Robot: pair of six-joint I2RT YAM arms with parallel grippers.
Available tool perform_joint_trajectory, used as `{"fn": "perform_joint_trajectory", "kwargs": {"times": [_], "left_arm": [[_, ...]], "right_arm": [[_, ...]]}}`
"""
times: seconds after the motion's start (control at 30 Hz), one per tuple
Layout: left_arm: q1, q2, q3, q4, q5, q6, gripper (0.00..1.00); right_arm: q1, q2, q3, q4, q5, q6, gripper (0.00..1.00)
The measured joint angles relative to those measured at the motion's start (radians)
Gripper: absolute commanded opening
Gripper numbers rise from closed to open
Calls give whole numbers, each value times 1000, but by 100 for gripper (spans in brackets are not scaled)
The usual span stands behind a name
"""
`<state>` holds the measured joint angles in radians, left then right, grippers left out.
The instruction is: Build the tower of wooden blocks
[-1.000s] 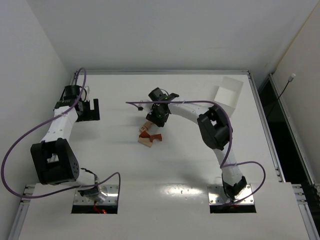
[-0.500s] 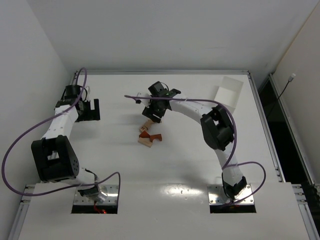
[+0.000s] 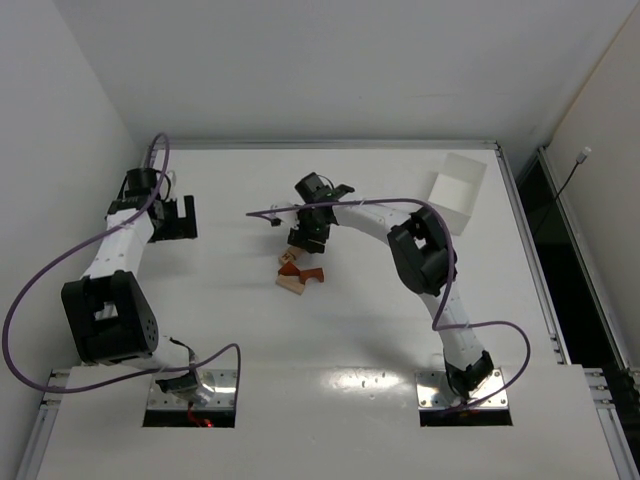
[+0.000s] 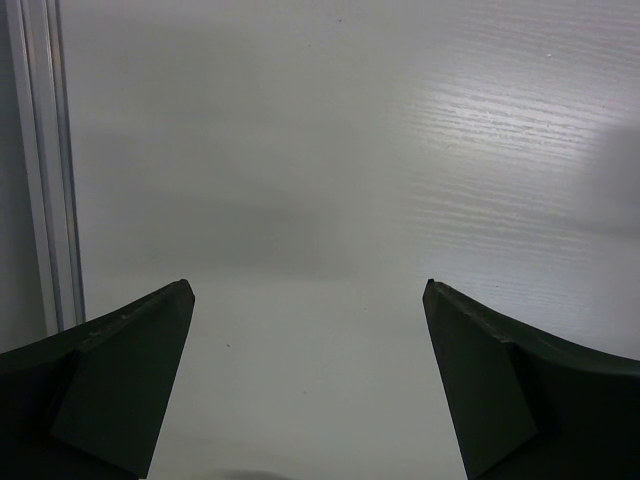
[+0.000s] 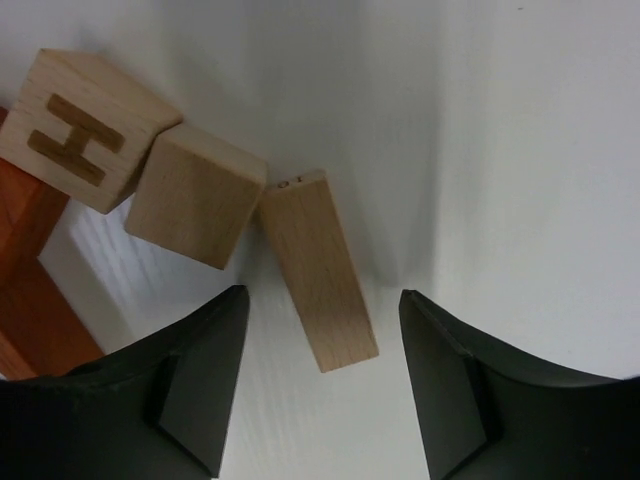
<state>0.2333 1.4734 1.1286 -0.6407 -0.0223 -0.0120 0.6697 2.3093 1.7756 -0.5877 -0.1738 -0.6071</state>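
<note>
1. Top external: we look down from above and behind the arm bases [image 3: 190,388], far off, over the whole desk [image 3: 340,330].
2. Left wrist: close over the desk, past the left hand [image 4: 307,290].
3. Right wrist: closest, facing down on wood blocks [image 5: 195,195] our top view shares.

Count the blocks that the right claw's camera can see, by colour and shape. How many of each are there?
Pale cubes: 2, the H cube and the plain cube
Pale long block: 1
Reddish-orange pieces: 2, cut off at the left edge, so there may be more
Total: 5 in this view
</note>
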Motion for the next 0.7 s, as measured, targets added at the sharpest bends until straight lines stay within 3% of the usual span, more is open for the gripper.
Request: {"fn": "perform_joint_trajectory", "kwargs": {"times": [0.03, 0.1, 0.13, 0.17, 0.4, 0.57, 0.7], "left_arm": [[2, 0, 2, 0, 0, 0, 99], [4, 0, 5, 0, 0, 0, 99], [5, 0, 8, 0, 0, 1, 99], [6, 0, 9, 0, 0, 1, 99], [11, 5, 15, 0, 0, 4, 99], [11, 33, 23, 8, 0, 3, 99], [11, 45, 23, 16, 0, -8, 99]], "right_arm": [[0, 5, 7, -5, -9, -10, 55], [0, 19, 34, -13, -10, -29, 37], [0, 34, 54, -19, -10, -35, 25], [0, 48, 76, -33, -14, -41, 0], [-9, 89, 157, -84, 3, 39, 0], [-38, 75, 143, -101, 64, 251, 0], [-67, 5, 39, -113, 200, 459, 0]]}}
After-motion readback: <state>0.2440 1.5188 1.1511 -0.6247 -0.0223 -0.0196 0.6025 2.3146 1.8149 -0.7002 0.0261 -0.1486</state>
